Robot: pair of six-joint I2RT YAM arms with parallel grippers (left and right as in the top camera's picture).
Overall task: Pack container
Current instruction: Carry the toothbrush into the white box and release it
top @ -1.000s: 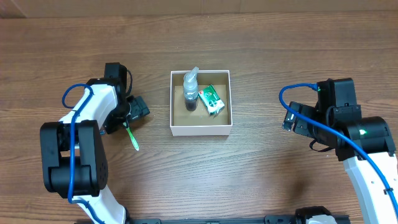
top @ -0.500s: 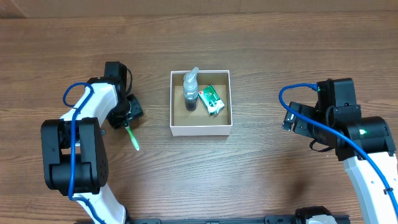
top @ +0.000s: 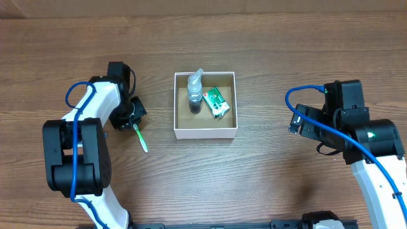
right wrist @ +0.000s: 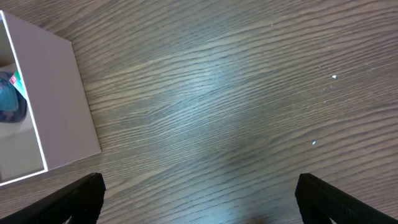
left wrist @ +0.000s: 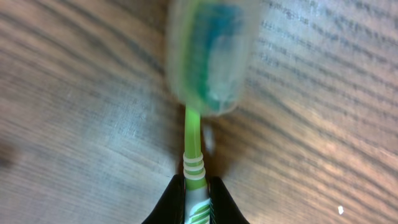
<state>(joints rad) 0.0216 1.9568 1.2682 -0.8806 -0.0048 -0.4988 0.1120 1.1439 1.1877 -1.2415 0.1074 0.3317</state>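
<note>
Two things are already packed. A bottle (top: 194,92) and a green packet (top: 216,102) lie side by side inside the container (top: 205,133). A toothpaste tube and a razor are still loose beneath my left arm. The next item is the toothbrush (top: 139,136), and my left gripper (top: 132,114) has it. In the left wrist view my left gripper (left wrist: 194,186) is clamped on the green handle of the toothbrush (left wrist: 194,155), one finger pressed to each side. I judge the task less than half done. What is left is to carry the brush across, lay it in the box and let go, then pack the toothpaste and the razor. I cannot tell whether the brush is clear of the table (top: 254,184) yet.

The brush's long axis runs straight out from between my left fingertips. The handle is in my grip and the head, under a clear cap and blurred, is at the far end. From overhead it slants away from the gripper toward the near edge of the table and a little toward the box.

The container sits off to the right of my left fingers, near but apart, and between my two grippers. Its mouth faces up and its walls lie square to the table edges. The bottle lies along the wall nearest my left fingers, its nozzle toward the far wall.

My right gripper (top: 296,122) hangs well apart on the box's other side. In the right wrist view my right gripper (right wrist: 199,190) is spread wide and holds nothing, with the white wall of the container (right wrist: 68,106) just beyond one fingertip
</note>
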